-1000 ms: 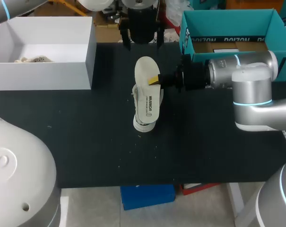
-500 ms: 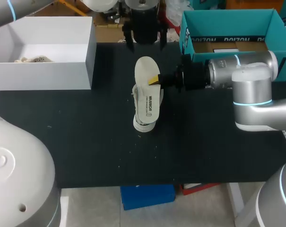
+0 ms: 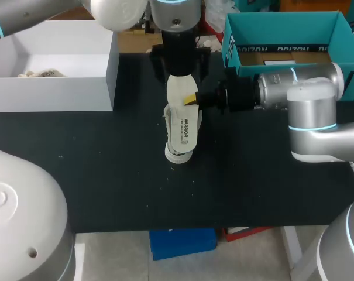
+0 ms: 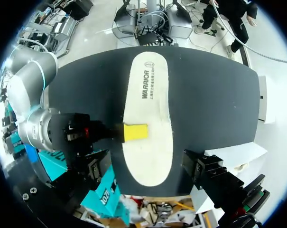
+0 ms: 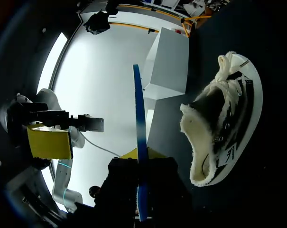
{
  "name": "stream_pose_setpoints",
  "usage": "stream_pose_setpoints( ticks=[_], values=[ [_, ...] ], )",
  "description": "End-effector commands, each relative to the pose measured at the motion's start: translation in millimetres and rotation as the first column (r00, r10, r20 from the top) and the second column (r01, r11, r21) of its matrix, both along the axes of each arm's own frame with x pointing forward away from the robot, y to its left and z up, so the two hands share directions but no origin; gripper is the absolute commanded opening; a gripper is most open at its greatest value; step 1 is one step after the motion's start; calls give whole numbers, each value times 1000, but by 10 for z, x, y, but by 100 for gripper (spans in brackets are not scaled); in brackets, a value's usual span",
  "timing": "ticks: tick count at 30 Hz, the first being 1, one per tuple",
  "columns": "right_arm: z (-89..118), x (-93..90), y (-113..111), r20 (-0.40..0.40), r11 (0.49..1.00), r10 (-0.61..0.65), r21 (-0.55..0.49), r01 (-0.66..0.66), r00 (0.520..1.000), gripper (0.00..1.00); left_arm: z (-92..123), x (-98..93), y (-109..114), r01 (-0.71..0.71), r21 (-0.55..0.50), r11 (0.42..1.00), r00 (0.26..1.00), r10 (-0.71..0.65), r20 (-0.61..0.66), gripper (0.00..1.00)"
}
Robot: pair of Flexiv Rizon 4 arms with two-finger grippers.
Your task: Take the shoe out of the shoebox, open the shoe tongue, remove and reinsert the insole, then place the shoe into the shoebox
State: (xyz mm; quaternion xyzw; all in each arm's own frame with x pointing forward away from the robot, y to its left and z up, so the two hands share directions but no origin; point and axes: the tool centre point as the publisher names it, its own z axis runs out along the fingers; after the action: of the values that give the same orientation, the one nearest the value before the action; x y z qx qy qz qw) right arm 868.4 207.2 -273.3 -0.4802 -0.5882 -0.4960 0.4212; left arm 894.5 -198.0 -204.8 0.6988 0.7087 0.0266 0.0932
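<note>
An off-white insole (image 3: pixel 181 126) hangs level above the table, seen flat from above as the insole (image 4: pixel 148 114) in the left wrist view. My right gripper (image 3: pixel 192 98) is shut on the insole's side edge, and its yellow fingertip (image 4: pixel 135 132) lies on top. In the right wrist view the insole (image 5: pixel 140 123) shows edge-on in the right gripper (image 5: pixel 139 164). The black-and-white shoe (image 3: pixel 178 154) sits under the insole; the shoe (image 5: pixel 224 118) has a fleecy collar and loose laces. My left gripper (image 3: pixel 179 65) is open, its fingers (image 4: pixel 202 166) straddling the insole's far end without touching it.
A teal shoebox (image 3: pixel 270 51) stands open at the back right, behind my right arm. A white box (image 3: pixel 54 93) at the back left holds a pale object (image 3: pixel 39 74). The black table (image 3: pixel 106 175) runs bare toward the near edge.
My left gripper has come nearer, from behind the table's far edge to over the insole's far end. The right arm, insole and shoe have not moved.
</note>
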Motion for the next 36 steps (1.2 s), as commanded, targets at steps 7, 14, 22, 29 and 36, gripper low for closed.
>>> stream_pose_setpoints(
  ticks=[7,14,22,29,36],
  values=[
    [-1,-5,9,0,1000,-2,-2,2,1000,0,-6,-568,57,25,-33,999,999,-24,34,100],
    [-1,-5,9,0,1000,-2,-2,2,1000,0,-58,-883,61,42,-55,998,999,-41,8,100],
    [-1,-5,9,0,1000,-2,-2,2,1000,0,-133,-1162,118,47,-61,997,999,-48,-7,100],
    [-1,-5,9,0,1000,-2,-2,2,1000,0,-120,-1279,179,57,-85,995,998,-59,-17,100],
    [-1,-5,9,0,1000,-2,-2,2,1000,0,-122,-1212,361,110,-399,910,993,-120,0,100]
  ],
)
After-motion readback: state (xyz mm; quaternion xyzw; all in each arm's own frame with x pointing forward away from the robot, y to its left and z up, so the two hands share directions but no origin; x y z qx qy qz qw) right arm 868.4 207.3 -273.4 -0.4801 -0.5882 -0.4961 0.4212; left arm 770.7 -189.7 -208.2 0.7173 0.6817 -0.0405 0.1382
